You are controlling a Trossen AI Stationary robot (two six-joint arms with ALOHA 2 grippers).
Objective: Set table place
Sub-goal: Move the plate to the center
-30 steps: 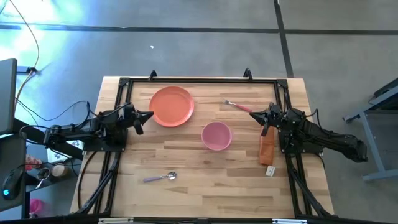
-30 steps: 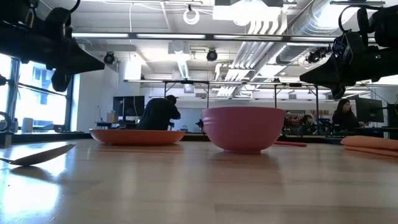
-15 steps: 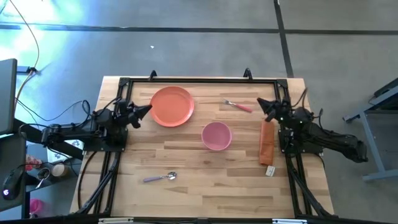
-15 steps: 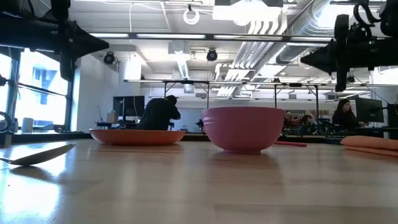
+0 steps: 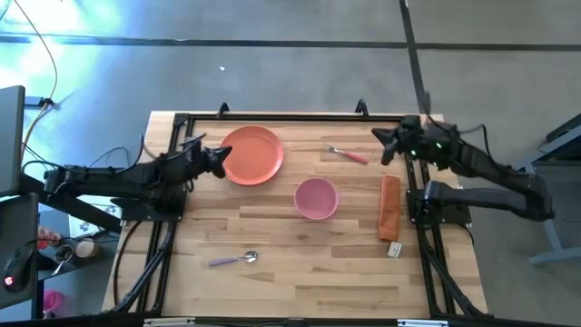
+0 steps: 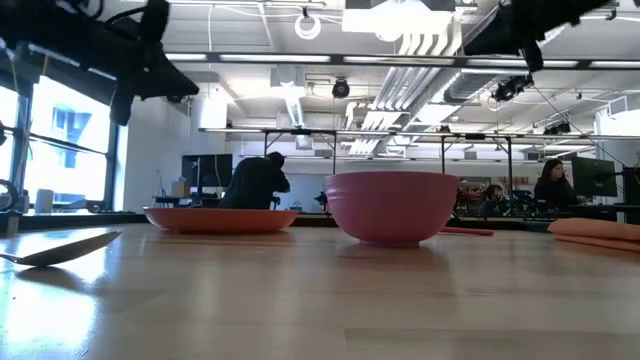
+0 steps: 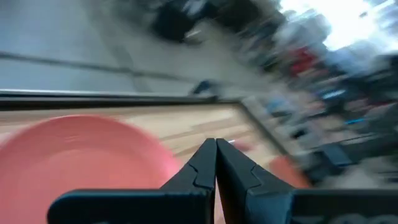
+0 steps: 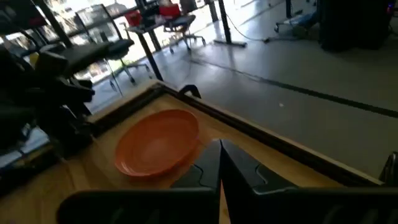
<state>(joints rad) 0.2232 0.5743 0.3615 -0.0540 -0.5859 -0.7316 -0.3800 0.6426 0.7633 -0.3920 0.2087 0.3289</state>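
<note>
The round orange plate (image 5: 251,154) lies at the table's far left of centre. The pink bowl (image 5: 316,198) stands upright near the middle. The pink-handled fork (image 5: 348,154) lies far right of centre, and the lilac-handled spoon (image 5: 234,260) lies near the front. My left gripper (image 5: 221,162) is shut and empty, raised beside the plate's left rim; the left wrist view (image 7: 215,152) shows its fingertips together. My right gripper (image 5: 381,143) is shut and empty, raised just right of the fork; its closed fingers show in the right wrist view (image 8: 219,152).
A folded orange cloth strip (image 5: 389,207) lies along the table's right side with a small white tag (image 5: 395,249) at its near end. A black rail frame (image 5: 290,118) runs round the table. People and desks stand in the room behind (image 6: 255,182).
Both arms have risen from their rest at the table's sides. My left gripper has gone up and toward the plate. My right gripper has gone up and toward the table's far edge, near the fork. The tableware has kept still.
</note>
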